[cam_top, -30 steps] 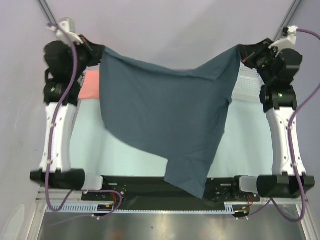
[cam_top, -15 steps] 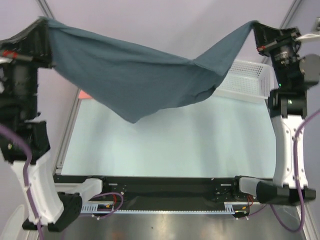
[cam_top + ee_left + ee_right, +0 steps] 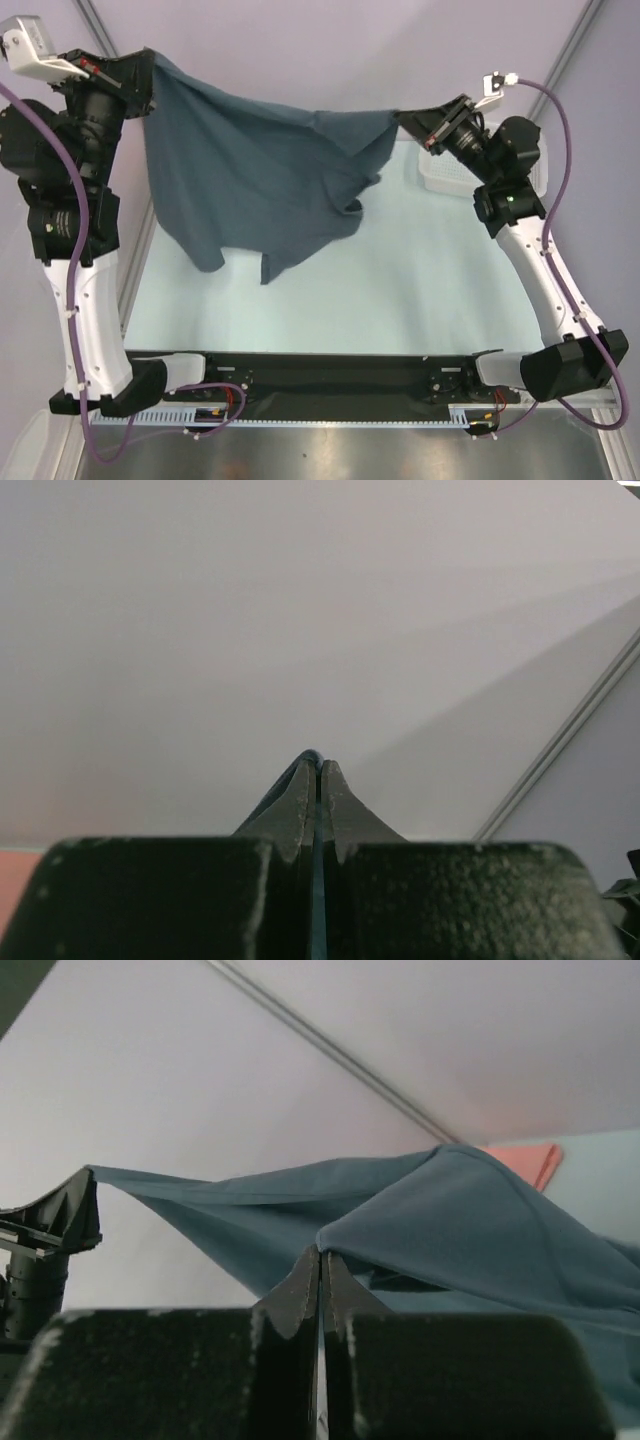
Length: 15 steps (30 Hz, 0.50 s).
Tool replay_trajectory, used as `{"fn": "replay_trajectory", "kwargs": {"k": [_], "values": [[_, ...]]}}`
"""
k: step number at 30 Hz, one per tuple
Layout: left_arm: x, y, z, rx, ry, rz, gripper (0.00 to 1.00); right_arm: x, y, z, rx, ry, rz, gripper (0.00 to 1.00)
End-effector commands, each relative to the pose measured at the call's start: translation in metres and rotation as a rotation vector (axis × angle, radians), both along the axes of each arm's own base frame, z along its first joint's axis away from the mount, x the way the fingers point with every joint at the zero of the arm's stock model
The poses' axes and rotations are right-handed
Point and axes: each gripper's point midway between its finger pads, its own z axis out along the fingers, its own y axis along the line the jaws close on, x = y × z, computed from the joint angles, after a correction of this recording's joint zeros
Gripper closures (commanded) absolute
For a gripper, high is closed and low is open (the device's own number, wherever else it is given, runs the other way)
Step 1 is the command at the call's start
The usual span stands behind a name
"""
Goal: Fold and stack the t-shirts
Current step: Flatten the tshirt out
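Note:
The dark slate blue-grey t-shirt [image 3: 250, 180] hangs in the air between my two grippers, above the back left of the table. My left gripper [image 3: 150, 75] is shut on its upper left corner; in the left wrist view only a thin blue edge of cloth shows between the fingertips of that gripper [image 3: 318, 765]. My right gripper [image 3: 405, 118] is shut on the other corner, and in its wrist view the shirt [image 3: 480, 1220] spreads away from the tips of the right gripper [image 3: 320, 1253]. The salmon-pink t-shirt [image 3: 525, 1160] lies on the table behind the hanging shirt, mostly hidden.
A white mesh basket [image 3: 445, 175] stands at the back right, partly behind my right arm. The pale mat [image 3: 400, 290] covers the table. Both arm bases sit at the near edge, with a black rail between them.
My right gripper has swung left and inward over the table. The left gripper has moved left. The shirt, stretched wide before, now hangs bunched and lower on the left.

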Motion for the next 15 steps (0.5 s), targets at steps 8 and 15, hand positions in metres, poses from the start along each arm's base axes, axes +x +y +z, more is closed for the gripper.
{"fn": "replay_trajectory", "kwargs": {"k": [8, 15], "values": [[-0.024, 0.001, 0.032, -0.107, -0.111, -0.030, 1.00, -0.050, -0.074, 0.085, 0.029, -0.190, -0.248, 1.00], [-0.019, -0.003, -0.006, -0.080, -0.029, -0.039, 1.00, -0.143, 0.114, -0.001, 0.073, -0.057, 0.559, 1.00]]}}
